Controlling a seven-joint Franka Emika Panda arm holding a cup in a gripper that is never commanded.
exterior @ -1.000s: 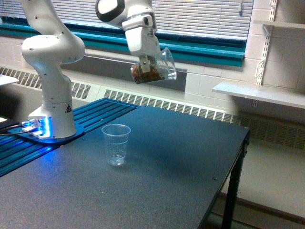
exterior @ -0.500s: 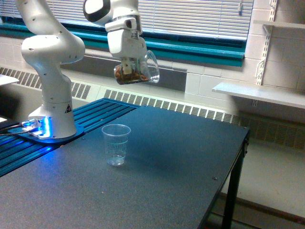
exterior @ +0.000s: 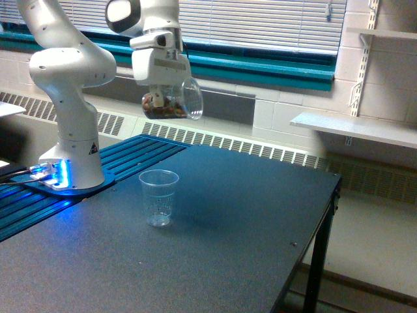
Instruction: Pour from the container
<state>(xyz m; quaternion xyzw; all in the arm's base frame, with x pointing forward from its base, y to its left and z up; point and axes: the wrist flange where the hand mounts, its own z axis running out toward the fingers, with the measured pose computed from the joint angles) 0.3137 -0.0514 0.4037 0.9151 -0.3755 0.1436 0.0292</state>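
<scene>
The container [exterior: 174, 102], a clear wide-mouthed tumbler with brown bits inside, hangs tipped on its side high above the table, its mouth toward the exterior view's right. My gripper [exterior: 164, 93] is shut on it from above. Below it, a little toward the exterior view's left, a narrower clear cup [exterior: 159, 197] stands upright and looks empty on the dark table [exterior: 247, 222]. No brown bits are seen falling.
The white arm base [exterior: 71, 156] stands on a blue-lit plate at the exterior view's left. The table's edge and leg [exterior: 317, 261] drop off at the right. A wall shelf [exterior: 355, 127] and a radiator lie behind.
The gripper has carried the tilted container toward the exterior view's left, closer to above the standing cup. The cup on the table has not moved.
</scene>
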